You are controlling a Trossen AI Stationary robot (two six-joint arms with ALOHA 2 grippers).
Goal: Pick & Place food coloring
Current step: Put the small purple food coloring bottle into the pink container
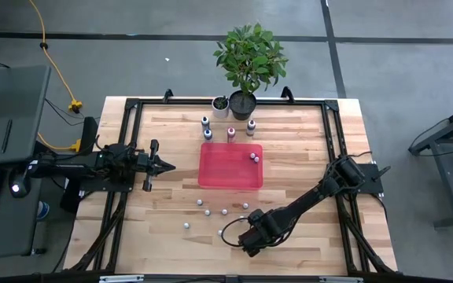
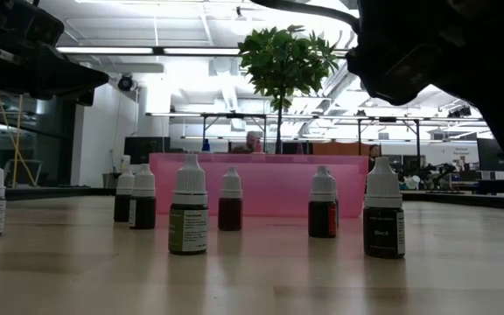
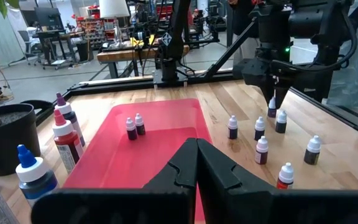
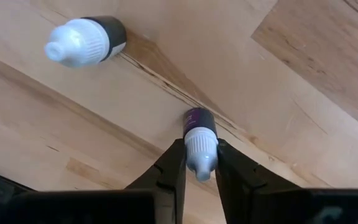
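**A:** Your right gripper (image 4: 201, 163) has its fingers on either side of a purple-bodied bottle (image 4: 199, 140), pressed against the white cap. I'd call that clamped on it, or a hair from it. Taking it at the cap and neck makes sense: that's the part standing clear of the wood.

**B:** Where is that relative to the red tray (image 1: 230, 182)?

**A:** On the near side of the tray, toward the front edge of the table, and a little to the right of its middle. The right gripper (image 1: 267, 241) comes down on it from above. The bottle's base looks to be on the table, so you haven't lifted it yet, by my reading.

**B:** And the other bottles?

**A:** Several loose bottles (image 1: 225, 211) stand scattered between the gripper and the tray's near edge, well spaced, so you have room to rise without knocking one. Two small bottles (image 1: 254, 158) already sit inside the tray near its right side. Larger colour bottles (image 1: 231, 133) line up behind the tray, in front of the potted plant (image 1: 249, 59).

**B:** Left arm?

**A:** Your left gripper (image 1: 162, 166) waits left of the tray, fingers together, pointing at it.
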